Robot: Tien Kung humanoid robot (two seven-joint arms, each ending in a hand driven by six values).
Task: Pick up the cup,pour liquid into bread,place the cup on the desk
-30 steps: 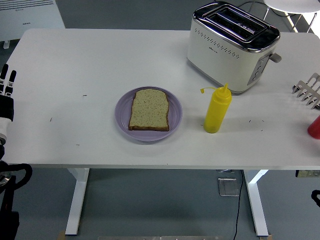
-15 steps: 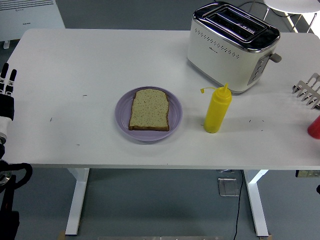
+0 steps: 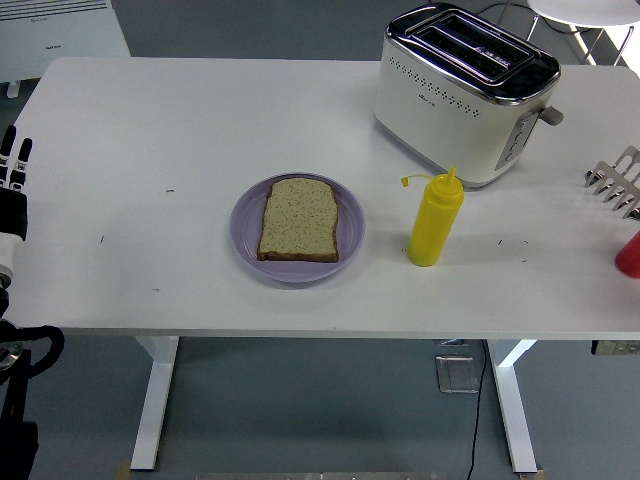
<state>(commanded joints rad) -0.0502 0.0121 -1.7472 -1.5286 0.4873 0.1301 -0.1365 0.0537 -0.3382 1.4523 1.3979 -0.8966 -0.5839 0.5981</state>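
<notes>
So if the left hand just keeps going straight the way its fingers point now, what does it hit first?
The left hand rests at the table's left edge with fingers pointing toward the far side. That line looks free: only bare table edge lies ahead. The plate and yellow bottle sit well off to its right. Depth is uncertain.

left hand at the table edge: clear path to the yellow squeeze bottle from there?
Probably not directly. The left robot hand rests at the table's left edge, while the yellow squeeze bottle stands right of the purple plate and bread, which lie between them.

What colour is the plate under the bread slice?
The plate is light purple, seen clearly in the head view.
</notes>
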